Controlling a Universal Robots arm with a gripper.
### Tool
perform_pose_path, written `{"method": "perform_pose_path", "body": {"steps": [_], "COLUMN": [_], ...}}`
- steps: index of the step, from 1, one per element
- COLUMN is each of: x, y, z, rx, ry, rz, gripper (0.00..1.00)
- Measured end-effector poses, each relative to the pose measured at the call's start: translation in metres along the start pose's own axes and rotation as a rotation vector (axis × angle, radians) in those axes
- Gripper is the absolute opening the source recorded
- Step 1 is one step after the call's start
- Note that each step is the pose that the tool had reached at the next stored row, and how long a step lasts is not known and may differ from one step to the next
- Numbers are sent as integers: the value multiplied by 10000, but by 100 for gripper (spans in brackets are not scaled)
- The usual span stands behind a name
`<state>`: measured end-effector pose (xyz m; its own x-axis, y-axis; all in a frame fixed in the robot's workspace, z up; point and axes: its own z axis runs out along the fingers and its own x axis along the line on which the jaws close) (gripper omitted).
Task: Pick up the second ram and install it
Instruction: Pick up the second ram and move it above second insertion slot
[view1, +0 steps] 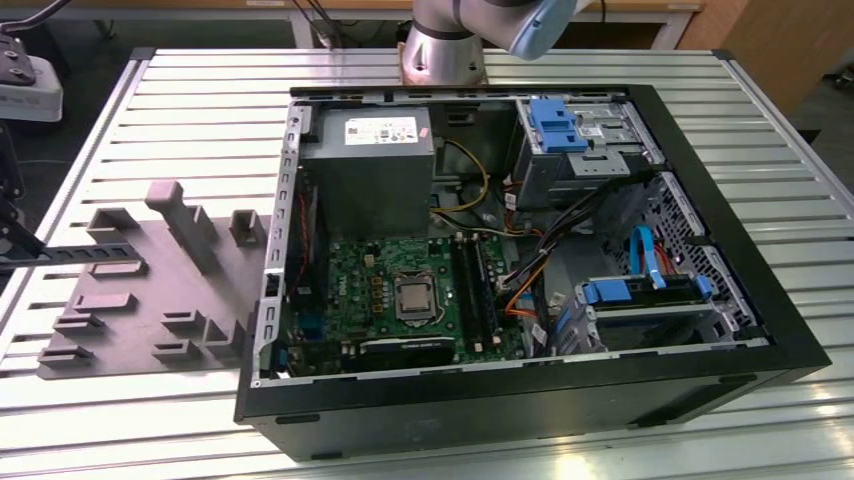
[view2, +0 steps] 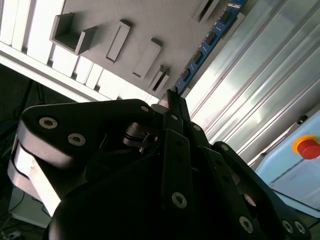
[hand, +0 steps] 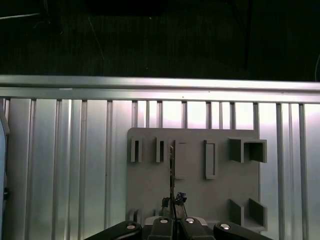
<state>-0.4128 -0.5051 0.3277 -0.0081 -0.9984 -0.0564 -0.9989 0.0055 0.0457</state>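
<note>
Right, the black gripper (view2: 170, 100) has its fingers pressed together on one end of the second ram (view2: 207, 42), a long, thin blue stick with dark chips, which reaches out over the grey plastic holder plate (view1: 147, 300). The plate lies on the ribbed aluminium table (view1: 174, 110), with the open black computer case (view1: 534, 400) just beside it and the arm's base (view1: 447, 50) behind the case.

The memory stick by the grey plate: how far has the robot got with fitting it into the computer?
Done: the gripper looks shut on one end of the second ram. In hand: the stick is at the grey holder plate, outside the computer case. Left: it is not yet in the motherboard, so installing remains.
</note>
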Motion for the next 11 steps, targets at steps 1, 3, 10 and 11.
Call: {"method": "perform_pose_path", "body": {"steps": [1, 3, 10, 11], "x": [0, -1, -3, -4], "y": [0, 1, 3, 3], "z": [-6, -17, -58, -69], "rx": [0, 1, 0, 1], "ry": [-1, -2, -5, -6], "rz": [0, 0, -1, 0], "gripper": [11, 11, 11, 11]}}
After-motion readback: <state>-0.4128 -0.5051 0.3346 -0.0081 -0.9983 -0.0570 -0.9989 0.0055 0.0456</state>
